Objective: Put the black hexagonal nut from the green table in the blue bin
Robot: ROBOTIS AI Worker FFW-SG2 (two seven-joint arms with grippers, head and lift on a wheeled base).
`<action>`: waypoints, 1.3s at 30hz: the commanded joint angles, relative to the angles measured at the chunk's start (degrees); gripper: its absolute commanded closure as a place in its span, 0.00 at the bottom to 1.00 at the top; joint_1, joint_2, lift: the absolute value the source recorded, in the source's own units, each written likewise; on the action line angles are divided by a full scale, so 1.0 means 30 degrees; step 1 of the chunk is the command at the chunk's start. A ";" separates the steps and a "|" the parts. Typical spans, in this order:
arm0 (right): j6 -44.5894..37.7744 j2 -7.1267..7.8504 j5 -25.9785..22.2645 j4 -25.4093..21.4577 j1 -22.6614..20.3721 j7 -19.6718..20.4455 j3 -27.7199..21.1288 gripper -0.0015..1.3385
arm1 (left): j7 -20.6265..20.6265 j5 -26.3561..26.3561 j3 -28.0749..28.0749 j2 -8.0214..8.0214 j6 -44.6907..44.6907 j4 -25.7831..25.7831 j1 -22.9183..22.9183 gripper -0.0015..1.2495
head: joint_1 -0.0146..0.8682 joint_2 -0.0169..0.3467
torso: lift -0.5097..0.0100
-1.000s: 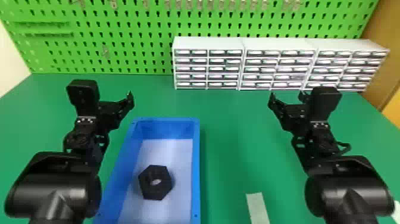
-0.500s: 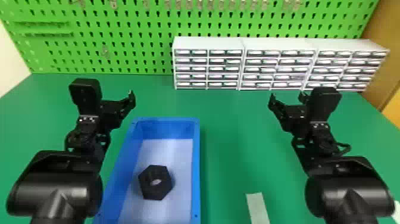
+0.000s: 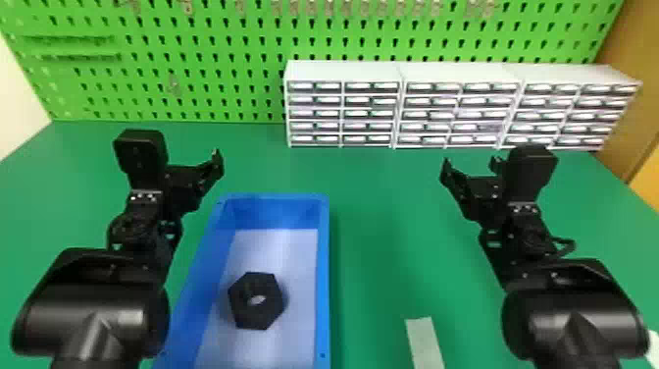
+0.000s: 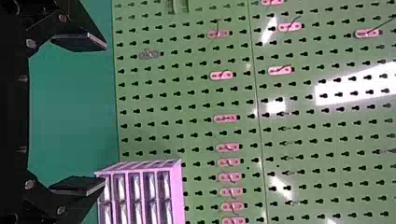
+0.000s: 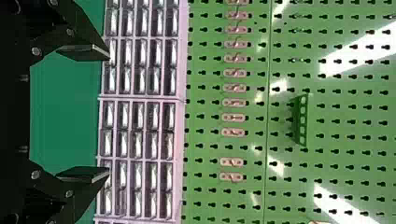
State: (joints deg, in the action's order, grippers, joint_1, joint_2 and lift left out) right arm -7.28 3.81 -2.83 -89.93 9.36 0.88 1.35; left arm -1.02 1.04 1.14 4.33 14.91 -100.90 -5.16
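shifts left arm (image 3: 90,309) slightly inward; holds both jaws wide, empty; stays clear of nut (image 3: 250,316) in bin (image 3: 323,275) by keeping high.

White drawer units (image 3: 460,107) before a green pegboard (image 3: 245,64)

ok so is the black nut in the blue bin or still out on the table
In the bin: the black hexagonal nut lies on the pale floor inside the blue bin's walls.
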 commanded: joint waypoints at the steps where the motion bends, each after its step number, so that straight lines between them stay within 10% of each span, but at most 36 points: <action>1: 0.0052 0.0019 0.0124 -0.0081 0.0043 0.0000 0.0076 0.30 | -0.0011 -0.0024 0.0029 -0.0007 -0.0048 0.0000 0.0049 0.20 | 0.79 0.19 | 0.80; 39: 0.0433 0.0136 0.0095 -0.0111 0.0043 0.0000 -0.0129 0.30 | -0.0011 0.0034 -0.0147 0.0022 -0.0370 0.0058 0.0313 0.20 | 0.79 0.19 | 0.80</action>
State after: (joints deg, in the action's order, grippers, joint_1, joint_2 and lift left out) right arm -6.16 4.22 -2.55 -90.26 9.41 0.88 1.09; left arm -1.04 1.14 0.55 4.35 14.29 -100.83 -4.49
